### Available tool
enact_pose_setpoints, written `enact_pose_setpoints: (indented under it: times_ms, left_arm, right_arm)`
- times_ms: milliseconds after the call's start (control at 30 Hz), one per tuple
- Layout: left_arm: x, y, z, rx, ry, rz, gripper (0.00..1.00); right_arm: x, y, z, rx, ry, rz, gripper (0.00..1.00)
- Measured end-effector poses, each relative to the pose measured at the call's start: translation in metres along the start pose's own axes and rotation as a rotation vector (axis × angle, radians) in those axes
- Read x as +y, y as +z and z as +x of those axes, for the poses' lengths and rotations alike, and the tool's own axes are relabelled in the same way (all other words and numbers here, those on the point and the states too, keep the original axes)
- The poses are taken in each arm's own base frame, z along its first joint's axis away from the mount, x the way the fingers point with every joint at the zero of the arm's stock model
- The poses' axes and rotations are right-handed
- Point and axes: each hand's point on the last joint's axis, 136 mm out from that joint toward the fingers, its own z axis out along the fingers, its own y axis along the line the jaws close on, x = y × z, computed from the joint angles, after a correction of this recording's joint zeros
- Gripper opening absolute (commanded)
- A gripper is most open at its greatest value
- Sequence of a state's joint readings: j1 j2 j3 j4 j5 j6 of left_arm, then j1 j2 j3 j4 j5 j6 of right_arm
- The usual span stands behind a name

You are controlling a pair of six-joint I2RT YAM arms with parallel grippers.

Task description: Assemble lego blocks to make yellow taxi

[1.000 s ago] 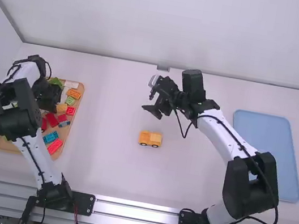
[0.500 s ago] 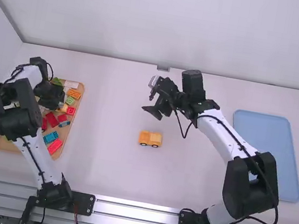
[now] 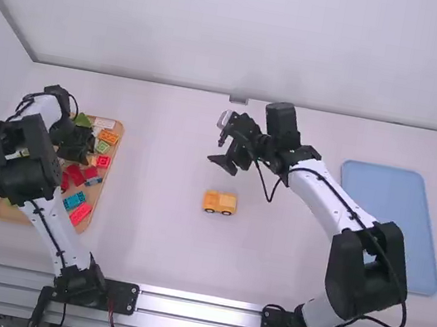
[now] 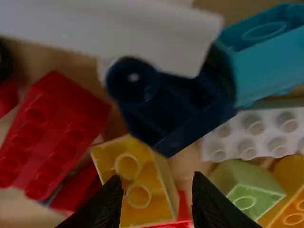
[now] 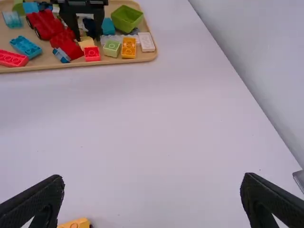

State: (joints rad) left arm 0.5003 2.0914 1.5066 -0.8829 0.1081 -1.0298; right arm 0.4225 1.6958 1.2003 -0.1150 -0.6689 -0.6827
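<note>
Left gripper open over a yellow block in a crowded tray

And here we are at the wooden tray (image 3: 19, 215), on the scene's left side, with the left gripper (image 5: 85, 34) among the pieces, its fingers apart and nothing between them gripped, by the look of it. A yellow block (image 4: 133, 183) lies between and below the tips, tilted, and that looks like the pick! But look at the neighbours: a navy block (image 4: 166, 107) close up against it, a red block (image 4: 54, 135) beside it. Close off-centre and a fingertip could land on the yellow rim and tip it over; go too deep and the navy block may get dragged along. A slanted grip could also spoil the later fit. Out on the middle of the table sits the part-built yellow taxi (image 3: 219, 202), with the right gripper (image 5: 153, 184) wide and empty beyond it, on the far side. Unsteadied, the taxi could skid or roll when pressed.
</note>
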Motion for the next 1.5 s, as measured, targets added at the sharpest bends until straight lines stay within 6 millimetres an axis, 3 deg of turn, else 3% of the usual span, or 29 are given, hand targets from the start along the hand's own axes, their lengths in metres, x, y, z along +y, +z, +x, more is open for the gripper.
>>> enact_pose_setpoints:
  times_ms: [67, 267, 500, 1033, 1233, 1500]
  left_arm:
    - [-0.001, -0.007, 0.000, 0.000, -0.007, -0.004, 0.52]
    - [-0.004, -0.021, -0.006, -0.029, -0.019, -0.018, 0.55]
    - [0.006, -0.007, -0.004, -0.033, -0.083, -0.046, 0.48]
    - [0.011, 0.009, 0.001, -0.024, -0.108, -0.041, 0.47]
    - [0.002, 0.018, 0.004, -0.003, -0.116, 0.014, 0.43]
    - [0.006, 0.027, 0.012, 0.026, -0.144, 0.014, 0.46]
  right_arm:
    - [0.000, 0.000, 0.000, 0.000, 0.000, -0.001, 0.99]
    - [0.000, 0.000, 0.000, 0.000, -0.002, 0.000, 0.99]
    - [-0.003, 0.000, 0.003, 0.017, 0.003, 0.018, 0.98]
    - [-0.004, 0.000, 0.008, 0.043, 0.009, 0.026, 0.98]
    - [-0.003, 0.000, 0.009, 0.044, 0.012, 0.026, 0.98]
    - [-0.003, 0.000, 0.009, 0.044, 0.009, 0.025, 0.99]
